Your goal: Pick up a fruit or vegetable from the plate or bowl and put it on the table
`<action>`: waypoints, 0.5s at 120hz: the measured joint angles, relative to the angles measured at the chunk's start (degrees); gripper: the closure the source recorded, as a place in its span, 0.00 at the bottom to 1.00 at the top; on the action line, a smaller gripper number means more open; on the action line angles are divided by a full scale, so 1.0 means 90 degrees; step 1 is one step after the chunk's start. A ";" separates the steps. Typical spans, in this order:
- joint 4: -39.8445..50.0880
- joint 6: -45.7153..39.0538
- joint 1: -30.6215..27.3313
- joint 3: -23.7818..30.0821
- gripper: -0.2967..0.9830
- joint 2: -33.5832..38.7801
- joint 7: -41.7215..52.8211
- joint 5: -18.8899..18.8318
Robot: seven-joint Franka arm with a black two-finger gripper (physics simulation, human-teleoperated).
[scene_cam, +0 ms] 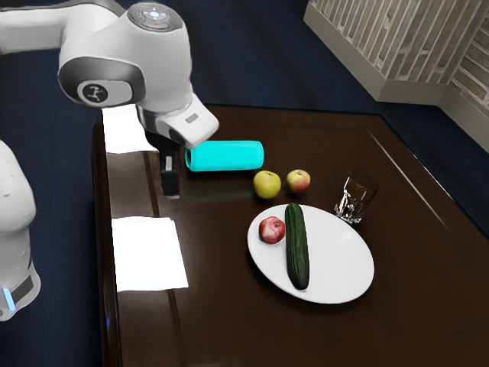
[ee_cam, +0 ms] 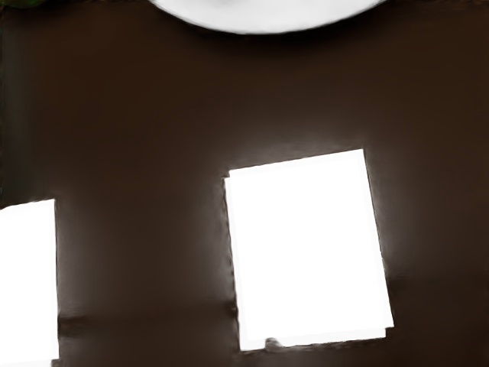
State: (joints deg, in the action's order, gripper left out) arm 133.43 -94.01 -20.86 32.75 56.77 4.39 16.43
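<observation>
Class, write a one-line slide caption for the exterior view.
Robot arm beside a plate holding a red apple and a cucumber.

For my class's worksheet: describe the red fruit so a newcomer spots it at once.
On the dark table, find the white plate. The small red fruit lies on it beside the long green cucumber; two yellower fruits sit off the plate.
</observation>
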 joint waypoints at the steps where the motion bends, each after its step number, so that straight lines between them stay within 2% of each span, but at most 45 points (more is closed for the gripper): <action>1: -0.0011 -0.0035 0.0026 0.0005 0.25 -0.0030 0.0009 -0.0002; 16: -0.0085 -0.0711 0.0203 0.0104 0.25 -0.0593 0.0125 -0.0040; 34: -0.0309 -0.1457 -0.0142 0.0116 0.25 -0.1471 0.0086 -0.0044; 60: -0.0709 -0.2115 -0.0189 0.0477 0.25 -0.2604 -0.0002 -0.0056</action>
State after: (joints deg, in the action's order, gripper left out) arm 127.04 -113.05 -22.57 37.05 33.34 4.37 15.93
